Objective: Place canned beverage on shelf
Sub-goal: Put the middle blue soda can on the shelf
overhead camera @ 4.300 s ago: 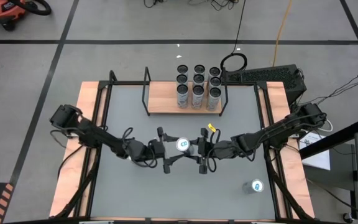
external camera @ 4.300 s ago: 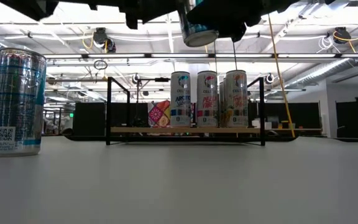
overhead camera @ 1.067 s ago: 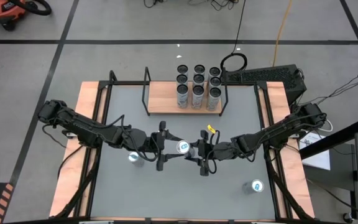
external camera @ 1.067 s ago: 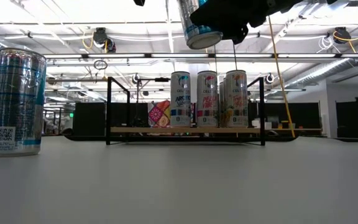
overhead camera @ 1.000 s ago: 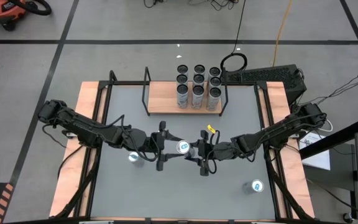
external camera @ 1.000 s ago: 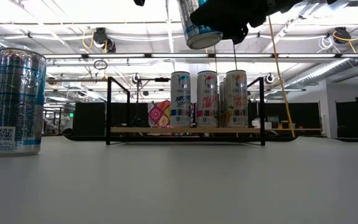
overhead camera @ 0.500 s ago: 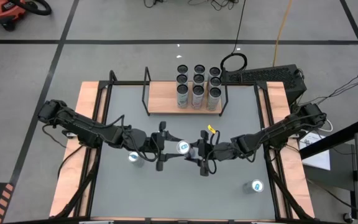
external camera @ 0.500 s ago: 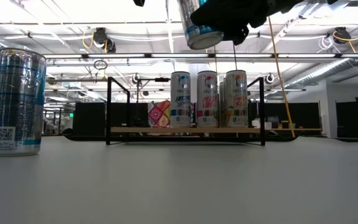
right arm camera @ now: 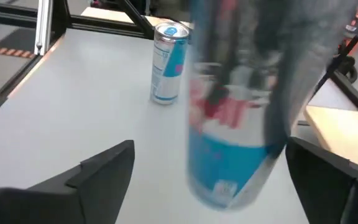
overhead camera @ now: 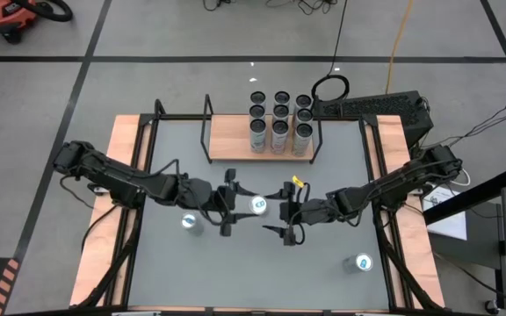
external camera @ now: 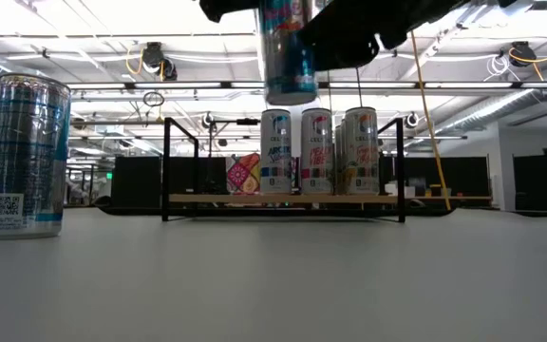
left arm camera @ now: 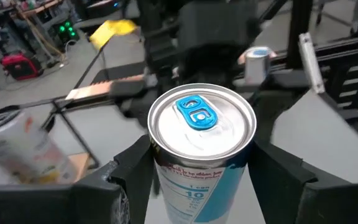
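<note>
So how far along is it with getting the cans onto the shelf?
Nine cans already stand on the shelf. In hand: the left hand holds a blue can in the air; the right hand is open beside it. Left: shelving that can, plus two cans on the table.

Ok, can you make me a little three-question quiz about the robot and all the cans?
1. True or false: the shelf stands on the table's far side, with cans bunched at its right end.
2. Which gripper holds the raised blue can? A) the left gripper B) the right gripper C) neither
3. Fill in: apart from the raised can, ____ loose cans stand on the grey tabletop.

Key: 1 true. 2 A; the right gripper's fingers are spread clear of it. 3 two: one near the left arm, one at the near right.
</note>
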Motion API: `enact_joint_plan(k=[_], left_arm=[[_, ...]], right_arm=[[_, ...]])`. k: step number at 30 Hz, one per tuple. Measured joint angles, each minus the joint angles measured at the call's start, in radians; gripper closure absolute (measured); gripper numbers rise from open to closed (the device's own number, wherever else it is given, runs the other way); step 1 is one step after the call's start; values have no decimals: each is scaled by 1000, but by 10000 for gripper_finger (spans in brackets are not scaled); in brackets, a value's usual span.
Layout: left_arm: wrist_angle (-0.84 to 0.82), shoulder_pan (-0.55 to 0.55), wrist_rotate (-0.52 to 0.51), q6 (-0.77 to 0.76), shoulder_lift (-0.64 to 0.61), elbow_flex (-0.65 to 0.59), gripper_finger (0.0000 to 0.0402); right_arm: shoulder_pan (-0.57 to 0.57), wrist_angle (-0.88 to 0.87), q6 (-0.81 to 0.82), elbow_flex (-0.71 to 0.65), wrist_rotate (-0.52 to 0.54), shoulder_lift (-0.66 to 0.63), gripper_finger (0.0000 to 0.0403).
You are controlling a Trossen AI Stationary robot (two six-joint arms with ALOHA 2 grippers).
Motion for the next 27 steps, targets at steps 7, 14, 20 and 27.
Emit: enact_joint_plan(k=[7, 14, 20, 27], left_arm=[[-99, 79, 97, 14, -98, 0, 182], [-176, 175, 121, 146, -243, 0, 182], [-243, 385, 297, 224, -303, 1, 182], [-269, 676, 567, 253, -277, -4, 182]], right_arm=[[-14, -226, -24, 0, 1, -149, 51], [-12, -434, -36, 0, -50, -256, 51], [-12, -482, -99, 0, -137, -264, 51], [-11, -533, -126, 0, -142, -271, 52]])
